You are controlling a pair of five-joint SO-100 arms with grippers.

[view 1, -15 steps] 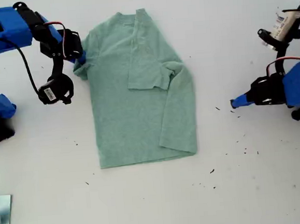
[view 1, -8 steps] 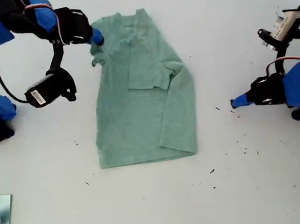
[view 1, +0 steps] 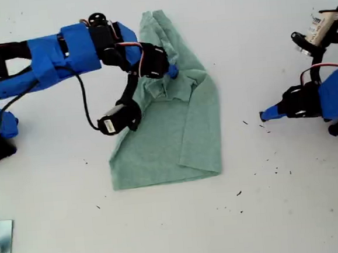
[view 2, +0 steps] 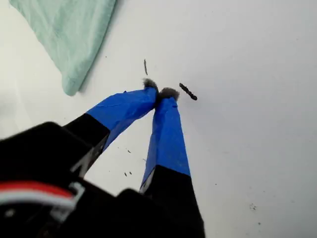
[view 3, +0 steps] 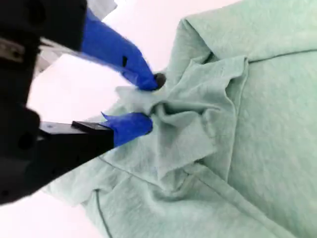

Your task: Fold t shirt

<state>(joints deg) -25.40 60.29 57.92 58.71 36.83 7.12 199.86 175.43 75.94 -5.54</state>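
Here the t shirt (view 1: pixel 184 131) is spread on the white tabletop (view 1: pixel 165 232), its upper part bunched and being released by my second tool (view 3: pixel 148 104). My first tool (view 2: pixel 161 94), at the exterior view's right, is clenched on nothing.

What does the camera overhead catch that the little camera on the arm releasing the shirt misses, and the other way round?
Only the exterior view shows the whole t shirt, both arms, my first gripper idle at its right, and the black specks on the table. Only the second wrist view shows how cloth bunches between the blue fingertips of my second gripper. Both show that gripper at the shirt's fabric.
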